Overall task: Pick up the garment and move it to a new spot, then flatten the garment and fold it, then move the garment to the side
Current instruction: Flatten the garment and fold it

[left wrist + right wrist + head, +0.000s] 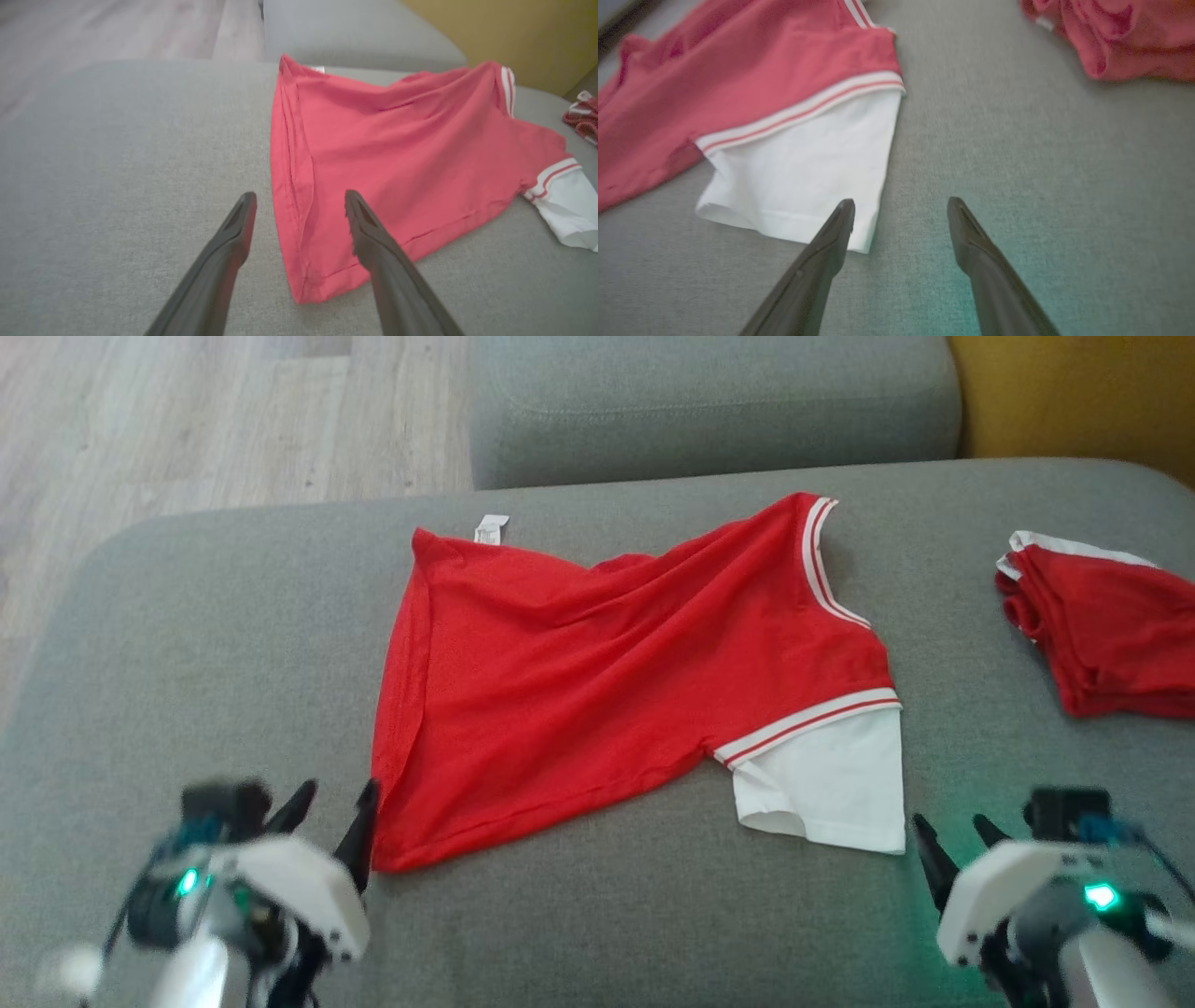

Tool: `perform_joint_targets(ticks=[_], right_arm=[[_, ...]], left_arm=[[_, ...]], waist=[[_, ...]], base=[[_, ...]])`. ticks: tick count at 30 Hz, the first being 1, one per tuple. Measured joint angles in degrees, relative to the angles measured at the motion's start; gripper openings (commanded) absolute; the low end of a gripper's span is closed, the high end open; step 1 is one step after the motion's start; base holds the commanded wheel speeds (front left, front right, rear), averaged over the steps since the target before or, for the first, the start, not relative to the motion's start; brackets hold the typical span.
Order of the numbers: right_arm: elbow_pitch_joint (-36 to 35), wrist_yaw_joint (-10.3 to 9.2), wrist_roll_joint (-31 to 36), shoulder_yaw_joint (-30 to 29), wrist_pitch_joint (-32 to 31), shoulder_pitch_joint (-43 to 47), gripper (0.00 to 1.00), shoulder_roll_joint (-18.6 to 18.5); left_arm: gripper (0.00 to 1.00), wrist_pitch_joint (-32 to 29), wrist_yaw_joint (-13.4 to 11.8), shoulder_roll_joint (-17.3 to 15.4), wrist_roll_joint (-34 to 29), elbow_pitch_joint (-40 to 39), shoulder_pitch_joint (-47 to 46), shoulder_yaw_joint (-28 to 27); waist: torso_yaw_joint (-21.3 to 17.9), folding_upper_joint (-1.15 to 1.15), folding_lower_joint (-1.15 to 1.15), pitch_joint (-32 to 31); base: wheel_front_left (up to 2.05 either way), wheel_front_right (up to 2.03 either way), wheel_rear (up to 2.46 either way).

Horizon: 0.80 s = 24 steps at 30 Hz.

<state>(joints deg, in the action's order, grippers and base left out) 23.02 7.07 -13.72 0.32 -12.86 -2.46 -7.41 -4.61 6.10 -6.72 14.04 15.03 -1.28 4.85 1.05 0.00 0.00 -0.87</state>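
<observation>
A red garment [616,672] with white striped trim and a white sleeve [826,779] lies spread, somewhat wrinkled, on the grey cushion [187,644]. My left gripper [329,805] stands open at the garment's near left corner, its fingers straddling the hem [299,205] in the left wrist view. My right gripper [952,835] is open just right of the white sleeve's corner [808,186], with nothing between its fingers [840,233].
A second red garment [1102,635] lies folded at the cushion's right edge, seen also in the right wrist view as a red stack [1115,37]. A grey backrest cushion [709,401] sits behind. Wooden floor [187,420] lies to the left, a yellow sofa cushion at back right.
</observation>
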Motion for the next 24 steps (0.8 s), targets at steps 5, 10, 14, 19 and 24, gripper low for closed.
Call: perform_joint_targets(ticks=[5, 10, 14, 19, 24], right_arm=[[4.52, 0.0, -2.88, 0.29, -9.85, -6.47, 1.0, -0.42], [8.4, 0.0, -5.97, 2.58, -16.21, -9.94, 1.0, -0.42], [9.0, 0.0, -6.84, 2.89, -19.38, -11.06, 1.0, -0.42], [9.27, 0.0, -7.09, 3.69, -20.19, -11.75, 1.0, -0.22], [9.59, 0.0, -8.89, 4.58, -20.16, -12.14, 1.0, -0.09]], left_arm=[[1.0, -14.97, 0.99, -2.09, 7.76, 2.18, -6.95, 2.55], [1.0, -23.48, 1.02, -5.49, 15.75, 5.94, -11.99, 9.34], [1.0, -27.15, 1.04, -8.05, 23.47, 9.15, -15.19, 15.91], [1.0, -29.09, 1.22, -12.46, 29.13, 13.86, -17.16, 21.07], [1.0, -29.14, 1.22, -13.68, 30.62, 16.99, -18.79, 22.51]], waist=[[0.58, 0.0, 0.0, 1.56], [1.49, 0.0, 0.0, 3.13], [1.68, 0.0, 0.0, 3.85], [0.72, 0.0, 0.0, 4.2], [0.33, 0.0, 0.0, 4.62]], base=[[0.0, 0.0, 0.0], [0.0, 0.0, 0.0], [0.0, 0.0, 0.0], [0.0, 0.0, 0.0], [0.0, 0.0, 0.0]])
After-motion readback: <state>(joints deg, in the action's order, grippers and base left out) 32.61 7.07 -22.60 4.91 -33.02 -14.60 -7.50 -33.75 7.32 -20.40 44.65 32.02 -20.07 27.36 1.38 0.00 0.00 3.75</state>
